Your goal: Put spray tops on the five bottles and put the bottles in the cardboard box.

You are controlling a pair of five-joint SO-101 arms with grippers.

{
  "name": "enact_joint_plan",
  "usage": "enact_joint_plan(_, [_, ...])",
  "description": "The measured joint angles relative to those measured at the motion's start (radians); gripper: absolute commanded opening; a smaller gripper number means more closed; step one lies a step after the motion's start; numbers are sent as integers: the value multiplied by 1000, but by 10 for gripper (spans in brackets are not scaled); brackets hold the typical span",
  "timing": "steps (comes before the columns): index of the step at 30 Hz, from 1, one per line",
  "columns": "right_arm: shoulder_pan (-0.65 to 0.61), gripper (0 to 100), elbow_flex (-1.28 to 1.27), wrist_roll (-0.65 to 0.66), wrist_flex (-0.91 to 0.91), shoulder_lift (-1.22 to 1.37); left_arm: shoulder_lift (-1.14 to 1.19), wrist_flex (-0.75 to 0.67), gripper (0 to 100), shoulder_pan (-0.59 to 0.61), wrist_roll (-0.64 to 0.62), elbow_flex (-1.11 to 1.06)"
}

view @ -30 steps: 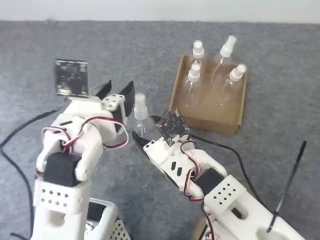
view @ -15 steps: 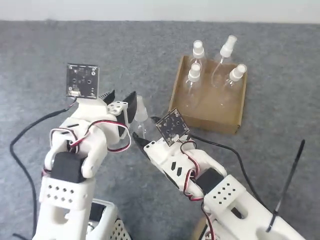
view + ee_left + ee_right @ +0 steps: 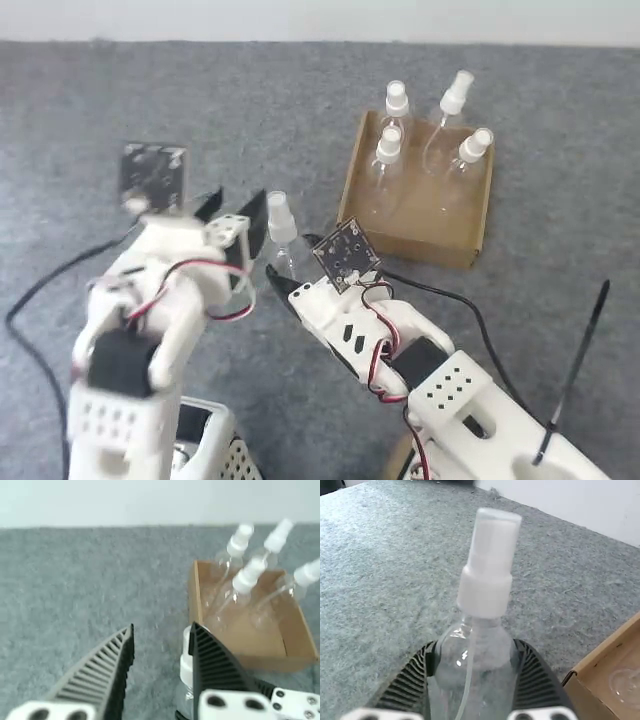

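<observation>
Wrapping up the capping step on bottle 5 [image 3: 470,640], judging by the spray top [image 3: 487,565] sitting on its neck. Clamping its clear body upright in the right gripper [image 3: 474,657], near the cardboard box [image 3: 415,250]. Holding the left gripper [image 3: 161,627] spread open just beside the top, gripping nothing. Already counting 4 capped bottles [image 3: 388,165] in the box. Probably needing next: lifting over the near wall, then lowering into the bare front part without bumping the others.
</observation>
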State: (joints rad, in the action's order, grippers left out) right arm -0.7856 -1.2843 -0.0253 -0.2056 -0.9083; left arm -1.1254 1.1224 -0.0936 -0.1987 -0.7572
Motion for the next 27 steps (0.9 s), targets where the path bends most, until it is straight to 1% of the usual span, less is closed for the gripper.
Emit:
enact_joint_plan(5, [3,6,0,0,0,0,-181,-26,167,101,17,-115])
enact_joint_plan(10, [63,6,5,0,0,0,-256,-95,167,100,32,-299])
enact_joint_plan(13, [121,6,74,0,-21,0,-264,-124,167,71,32,-350])
enact_joint_plan(16, [175,6,196,0,-114,0,-265,-130,167,72,37,-364])
enact_joint_plan(21, [239,6,440,0,-250,11,-265,-130,176,37,38,-381])
enact_joint_plan(24, [252,6,586,0,-316,84,-265,-130,246,-26,60,-384])
enact_joint_plan(27, [250,6,678,0,-347,209,-265,-130,315,-87,95,-410])
